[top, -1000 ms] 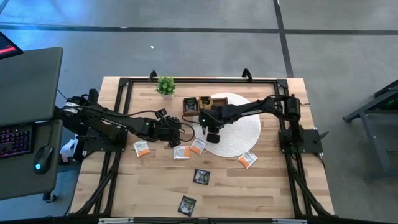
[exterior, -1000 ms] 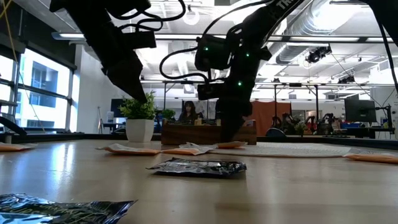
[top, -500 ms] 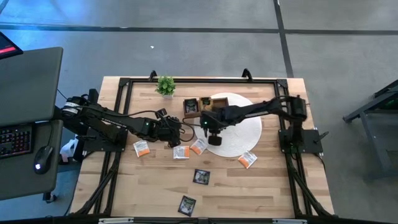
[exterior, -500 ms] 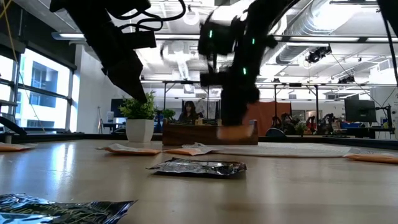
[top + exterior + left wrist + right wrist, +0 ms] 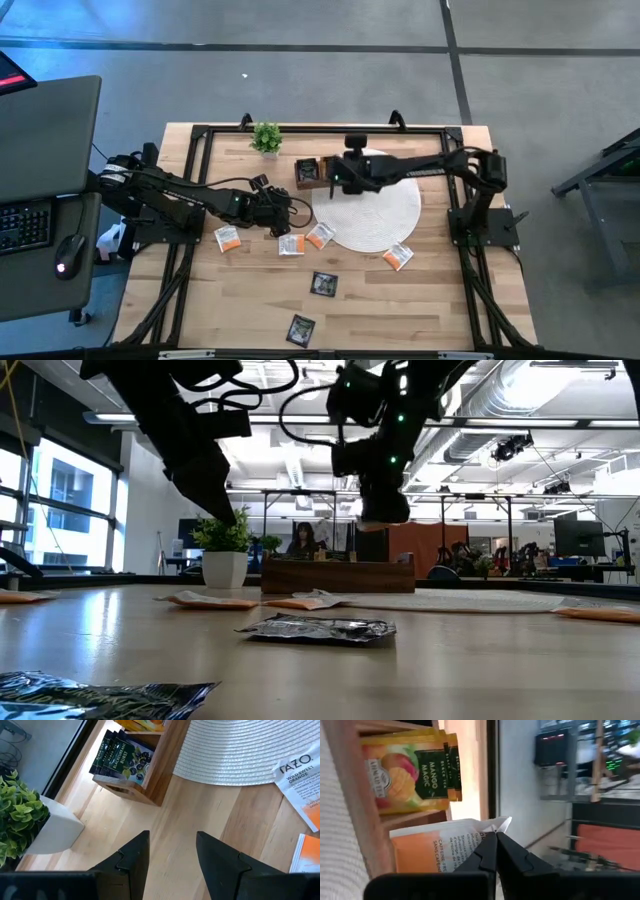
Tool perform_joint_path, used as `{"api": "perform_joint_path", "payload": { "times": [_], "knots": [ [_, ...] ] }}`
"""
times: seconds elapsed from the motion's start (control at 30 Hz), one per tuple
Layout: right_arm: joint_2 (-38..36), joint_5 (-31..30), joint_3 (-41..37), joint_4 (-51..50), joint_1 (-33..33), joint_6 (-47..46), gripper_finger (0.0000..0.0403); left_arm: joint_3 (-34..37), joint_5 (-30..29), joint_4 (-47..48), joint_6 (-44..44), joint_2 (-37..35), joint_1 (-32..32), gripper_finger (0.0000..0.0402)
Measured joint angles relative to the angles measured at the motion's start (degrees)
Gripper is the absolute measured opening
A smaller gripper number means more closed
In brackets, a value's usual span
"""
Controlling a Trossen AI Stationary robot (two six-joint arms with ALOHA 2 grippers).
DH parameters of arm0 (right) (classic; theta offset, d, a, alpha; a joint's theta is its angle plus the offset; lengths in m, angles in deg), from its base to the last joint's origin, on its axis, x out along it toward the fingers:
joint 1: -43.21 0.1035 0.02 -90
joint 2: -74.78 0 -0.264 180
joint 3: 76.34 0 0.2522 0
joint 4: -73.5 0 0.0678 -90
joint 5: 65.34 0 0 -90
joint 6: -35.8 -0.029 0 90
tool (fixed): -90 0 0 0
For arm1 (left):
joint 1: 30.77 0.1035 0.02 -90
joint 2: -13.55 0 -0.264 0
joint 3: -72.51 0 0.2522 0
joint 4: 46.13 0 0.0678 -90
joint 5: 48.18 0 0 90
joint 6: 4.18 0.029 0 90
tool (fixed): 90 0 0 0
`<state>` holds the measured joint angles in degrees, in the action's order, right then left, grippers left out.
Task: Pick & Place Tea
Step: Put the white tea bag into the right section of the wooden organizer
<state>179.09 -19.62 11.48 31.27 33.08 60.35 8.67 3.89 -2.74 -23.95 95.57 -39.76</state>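
Right gripper point(image 5: 492, 842) has lifted off the white woven mat point(image 5: 385, 215) to above the wooden tray point(image 5: 312, 170), pinching an orange tea sachet point(image 5: 437, 851) ready to drop. Left gripper point(image 5: 170, 852) hovers open near loose sachets point(image 5: 318, 236).

Pale wooden tabletop point(image 5: 420, 300) with black metal frame rails point(image 5: 320, 128) along its edges, centre of the high view. Big round white woven mat point(image 5: 385, 215) right of centre. Brown wooden compartment tray point(image 5: 312, 172) at the mat's upper-left edge. Small green potted plant in white square pot point(image 5: 266, 138) near the table's top edge, left of the tray. Grey desk point(image 5: 45, 150) at far left, with black keyboard point(image 5: 22, 225) and black mouse point(image 5: 68, 252). Grey floor above.
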Motion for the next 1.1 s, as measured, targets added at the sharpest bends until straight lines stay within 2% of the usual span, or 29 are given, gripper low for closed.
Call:
{"api": "perform_joint_path", "payload": {
  "times": [0.07,0.2,0.37,0.47,0.87,1.1],
  "knots": [
    [0.5,2.2,0.0,0.5,-1.9,-0.1,0.0004,0.0,0.0,0.0,0.0,0.0,0.0,0.0158],
    [1.5,2.7,0.0,0.5,-4.6,0.6,0.0002,0.0,0.0,0.0,0.0,0.0,0.0,0.0158],
    [1.5,9.0,0.0,1.1,-6.6,1.4,0.0012,0.0,0.0,0.1,0.0,0.0,0.0,0.0158],
    [1.5,7.1,0.0,2.3,-6.9,1.4,0.0024,0.0,0.0,0.1,0.0,0.0,0.0,0.0158],
    [1.4,7.6,0.1,0.4,-6.5,0.9,0.0080,0.0,0.0,0.1,0.0,0.0,0.0,0.0158],
    [0.8,7.6,0.1,-2.1,-0.9,-1.0,0.0083,0.0,0.0,0.1,0.0,0.0,0.0,0.0158]
  ]
}}
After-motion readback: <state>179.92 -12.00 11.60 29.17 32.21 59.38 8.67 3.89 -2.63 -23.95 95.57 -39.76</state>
